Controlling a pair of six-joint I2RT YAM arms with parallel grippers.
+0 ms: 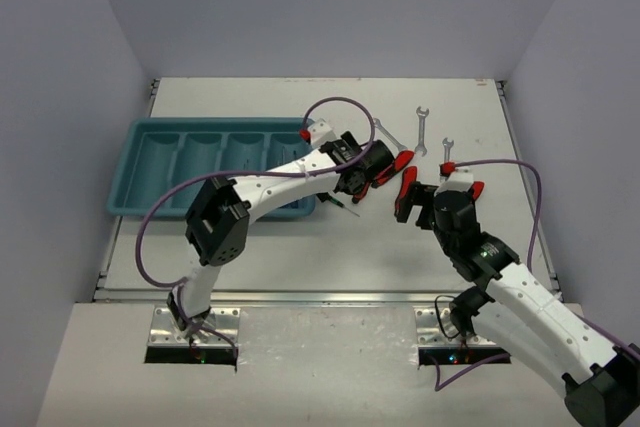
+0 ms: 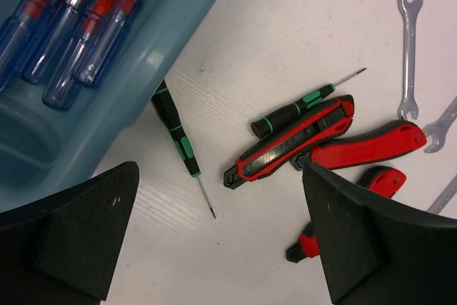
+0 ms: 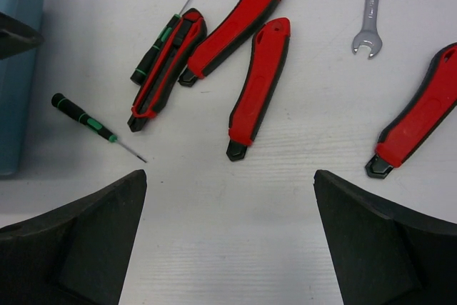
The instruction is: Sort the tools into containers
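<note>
**Left wrist view.** I see my left gripper hanging just off the right wall of the tray. Its fingers are spread wide and there is nothing between them. Four blue-and-red screwdrivers lie side by side in the compartment next to that wall. One black-and-green screwdriver lies on the table outside the tray. Its handle end is against the wall or just short of it; I cannot tell which. A second black-and-green screwdriver lies farther right of the tray, pressed along the side of a red-and-black cutter.

**Right wrist view.** My right gripper is held farther right of the tray than the left one, its fingers likewise wide apart and empty. Two more red-and-black cutters lie on the side of the cutter away from the tray. A further cutter lies still farther from the tray.

**Top view.** Three silver wrenches lie apart from one another on the table. They are to the right of the tray's far right corner, beyond the cutters.
</note>
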